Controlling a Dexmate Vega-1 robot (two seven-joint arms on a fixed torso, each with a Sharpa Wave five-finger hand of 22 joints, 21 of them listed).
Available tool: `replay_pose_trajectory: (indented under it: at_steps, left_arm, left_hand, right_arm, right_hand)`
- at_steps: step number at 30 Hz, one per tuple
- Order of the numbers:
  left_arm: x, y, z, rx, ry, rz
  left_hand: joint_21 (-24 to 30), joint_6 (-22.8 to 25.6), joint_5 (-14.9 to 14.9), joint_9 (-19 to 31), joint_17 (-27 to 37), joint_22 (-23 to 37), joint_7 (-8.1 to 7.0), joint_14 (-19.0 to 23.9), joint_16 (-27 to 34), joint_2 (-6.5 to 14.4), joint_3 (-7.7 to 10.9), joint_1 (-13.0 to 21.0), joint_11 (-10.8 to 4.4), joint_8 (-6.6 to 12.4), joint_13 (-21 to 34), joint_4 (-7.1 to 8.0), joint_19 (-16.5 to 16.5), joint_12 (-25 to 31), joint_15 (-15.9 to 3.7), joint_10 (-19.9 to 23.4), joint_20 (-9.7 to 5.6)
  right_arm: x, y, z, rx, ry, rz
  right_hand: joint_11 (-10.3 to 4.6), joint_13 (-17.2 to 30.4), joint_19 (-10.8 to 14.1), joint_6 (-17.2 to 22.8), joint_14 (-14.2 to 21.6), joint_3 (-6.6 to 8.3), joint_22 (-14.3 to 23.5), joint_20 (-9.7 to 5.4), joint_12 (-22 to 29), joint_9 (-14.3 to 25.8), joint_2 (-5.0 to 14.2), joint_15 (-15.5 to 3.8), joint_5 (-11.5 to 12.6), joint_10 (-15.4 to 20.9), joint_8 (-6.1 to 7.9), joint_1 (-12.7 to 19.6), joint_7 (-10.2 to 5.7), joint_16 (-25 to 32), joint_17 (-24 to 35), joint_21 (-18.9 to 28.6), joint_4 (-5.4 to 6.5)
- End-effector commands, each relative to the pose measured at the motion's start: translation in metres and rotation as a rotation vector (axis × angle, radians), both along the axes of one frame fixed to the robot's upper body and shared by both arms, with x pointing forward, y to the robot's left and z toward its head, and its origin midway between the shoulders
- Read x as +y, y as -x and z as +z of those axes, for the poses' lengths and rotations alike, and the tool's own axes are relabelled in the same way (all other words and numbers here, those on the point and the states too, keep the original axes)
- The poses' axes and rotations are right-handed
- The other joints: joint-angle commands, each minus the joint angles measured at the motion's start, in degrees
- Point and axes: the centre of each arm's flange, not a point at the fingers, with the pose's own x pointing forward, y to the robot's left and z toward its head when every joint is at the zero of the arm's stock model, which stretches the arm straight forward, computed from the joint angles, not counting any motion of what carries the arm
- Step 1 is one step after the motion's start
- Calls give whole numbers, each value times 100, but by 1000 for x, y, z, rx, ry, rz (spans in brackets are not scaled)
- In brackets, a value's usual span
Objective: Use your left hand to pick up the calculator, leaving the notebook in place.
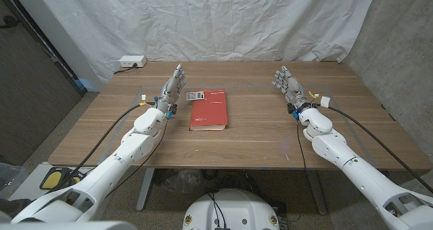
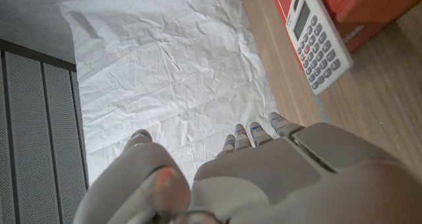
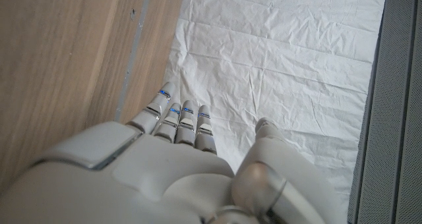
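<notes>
Left hand: the left hand (image 1: pixel 172 86) is over the table (image 1: pixel 270 139), fingers stretched out and apart, holding nothing. The left wrist view shows its palm side with the fingers reaching toward the white cloth.
Calculator: the calculator (image 1: pixel 195 95) lies just beside the left hand, on its inner side, level with the fingers and not touched by them. In the left wrist view it (image 2: pixel 315 34) shows keys up, one end lying on the red notebook.
Notebook: the red notebook (image 1: pixel 209 110) lies flat on the table on the inner side of the left hand, a little farther off than the calculator, reaching back toward the robot.
In the way: nothing between the left hand and the calculator, only bare wood.
Right hand: the right hand (image 1: pixel 289 86) is well apart from both things, fingers extended and holding nothing; seen from its wrist (image 3: pixel 165 165) too.
Around: a white cloth (image 1: pixel 223 20) hangs behind the table; a white box (image 1: pixel 132 61) sits at the far corner beyond the left hand.
</notes>
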Motion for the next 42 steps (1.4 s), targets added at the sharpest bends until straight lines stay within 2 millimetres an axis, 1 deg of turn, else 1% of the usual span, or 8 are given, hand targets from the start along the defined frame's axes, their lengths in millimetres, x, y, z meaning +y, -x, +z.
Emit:
replay_pose_trajectory:
  at_steps: [1,9,14,20,31,38,42]
  left_arm:
    - [0,2,-5,-12,-8,21]
    - [9,5,-6,-19,-7,21]
    - [18,5,-10,-14,7,23]
    - [27,5,-16,-13,22,33]
    - [36,7,-19,-25,14,36]
    - [44,9,-21,-25,16,47]
    - [46,8,-26,-24,37,30]
  left_hand:
    - [33,30,37,32,20,14,-37,62,54,18,31,76,4,28,24,-14,5,58,-4,44,-388]
    - [38,88,49,31,20,14,-38,114,63,64,46,124,-8,43,25,-30,23,74,-9,101,-364]
    - [40,132,54,31,20,14,-49,146,69,88,53,152,-31,55,25,-39,30,82,-19,132,-352]
    - [39,160,59,30,21,15,-48,168,69,111,59,180,-30,59,26,-49,29,92,-22,174,-347]
    - [36,229,66,31,22,16,-72,233,80,145,66,231,-44,72,27,-68,27,100,-31,224,-308]
    - [44,317,73,31,22,16,-86,289,86,169,73,286,-70,93,28,-92,50,118,-38,300,-306]
    - [50,348,77,31,22,16,-91,327,93,181,79,319,-79,98,29,-108,69,124,-45,332,-310]
  right_arm:
    - [-7,14,4,-9,-14,-17]
    - [-13,23,0,-5,-28,-36]
    - [-16,28,-2,-6,-36,-45]
    - [-19,35,-5,-4,-49,-57]
    - [-15,44,-4,-17,-46,-70]
    - [-12,45,-5,-20,-50,-74]
    - [-9,46,-5,-19,-51,-76]
  right_hand:
    - [0,7,65,72,56,27,28,-139,26,30,-3,5,23,54,56,45,1,29,31,14,-17]
    - [-3,7,110,108,98,22,30,-127,40,30,6,1,15,100,66,37,1,41,33,8,-20]
    - [14,7,133,139,131,18,31,-118,51,31,12,-6,8,137,73,31,4,50,34,-1,-22]
    - [-3,7,150,149,168,15,32,-109,60,31,17,7,3,169,73,26,-1,60,35,-8,-23]
    - [7,8,171,175,197,21,33,-100,65,32,34,13,-3,198,77,36,-29,61,34,-24,-35]
    - [13,8,181,200,223,22,34,-96,69,33,42,19,-8,218,83,39,-33,65,34,-35,-41]
    - [-5,9,192,204,228,23,35,-98,68,33,46,7,-10,221,82,41,-33,64,34,-38,-44]
